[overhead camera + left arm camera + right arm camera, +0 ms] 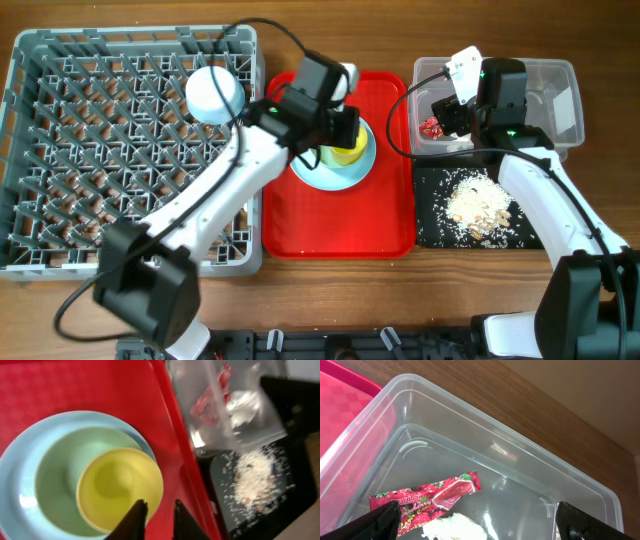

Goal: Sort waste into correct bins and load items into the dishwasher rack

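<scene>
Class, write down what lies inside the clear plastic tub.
Inside the clear tub lie a red snack wrapper and a crumpled white napkin. The right arm covers part of its floor from overhead.

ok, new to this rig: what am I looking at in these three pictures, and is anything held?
Two robot arms at a table, each ending in two-finger jaws. The wide picture is from a fixed camera overhead; the other two come from cameras on each wrist, looking past the jaws. On the table: a grey pegged rack with a white bowl in it, a red tray carrying a blue plate with a yellow cup on it, a clear tub holding a red wrapper and a white napkin, and a black tray of crumbly scraps. The left arm has its jaws narrowly apart above the cup's rim; they grip nothing. The right arm hangs over the tub, jaws wide open, holding nothing.
</scene>
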Available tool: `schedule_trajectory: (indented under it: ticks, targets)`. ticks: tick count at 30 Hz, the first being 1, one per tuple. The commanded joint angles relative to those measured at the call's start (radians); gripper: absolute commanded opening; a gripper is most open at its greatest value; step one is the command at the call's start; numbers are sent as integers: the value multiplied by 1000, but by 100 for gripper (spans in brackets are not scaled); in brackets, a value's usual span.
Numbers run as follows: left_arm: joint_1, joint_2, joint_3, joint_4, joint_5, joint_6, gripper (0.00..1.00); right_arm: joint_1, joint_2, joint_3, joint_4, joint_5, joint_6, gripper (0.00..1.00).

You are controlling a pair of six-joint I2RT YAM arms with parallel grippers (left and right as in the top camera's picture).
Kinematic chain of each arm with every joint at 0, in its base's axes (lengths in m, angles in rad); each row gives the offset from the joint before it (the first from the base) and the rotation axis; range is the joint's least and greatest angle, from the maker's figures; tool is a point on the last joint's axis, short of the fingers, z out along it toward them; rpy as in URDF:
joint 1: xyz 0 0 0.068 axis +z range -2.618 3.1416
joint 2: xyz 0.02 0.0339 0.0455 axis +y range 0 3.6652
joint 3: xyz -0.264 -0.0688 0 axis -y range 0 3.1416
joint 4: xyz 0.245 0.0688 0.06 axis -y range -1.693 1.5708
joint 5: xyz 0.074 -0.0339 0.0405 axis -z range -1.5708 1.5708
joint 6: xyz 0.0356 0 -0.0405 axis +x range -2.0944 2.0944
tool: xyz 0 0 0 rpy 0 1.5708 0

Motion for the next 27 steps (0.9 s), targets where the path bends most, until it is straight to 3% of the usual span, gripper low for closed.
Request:
schedule_trajectory:
  ticks: [1,4,13,16,19,23,27]
  targets:
    - [-27,79,13,14,-27,12,27,-2,10,14,2,-4,-5,100]
    - [-41,106,13,18,-27,17,26,-2,10,14,2,-4,-5,100]
    - [-50,132,13,39,-29,229,32,-2,10,14,2,-4,-5,100]
    - [-50,143,13,40,-36,251,31,-2,10,14,2,-4,-5,100]
    - [-50,151,13,53,-36,251,28,-2,10,14,2,-4,-5,100]
    - [-50,167,13,58,-37,250,16,-2,10,14,2,-4,-5,100]
    - [-50,191,13,57,-37,250,16,-2,10,14,2,-4,-5,100]
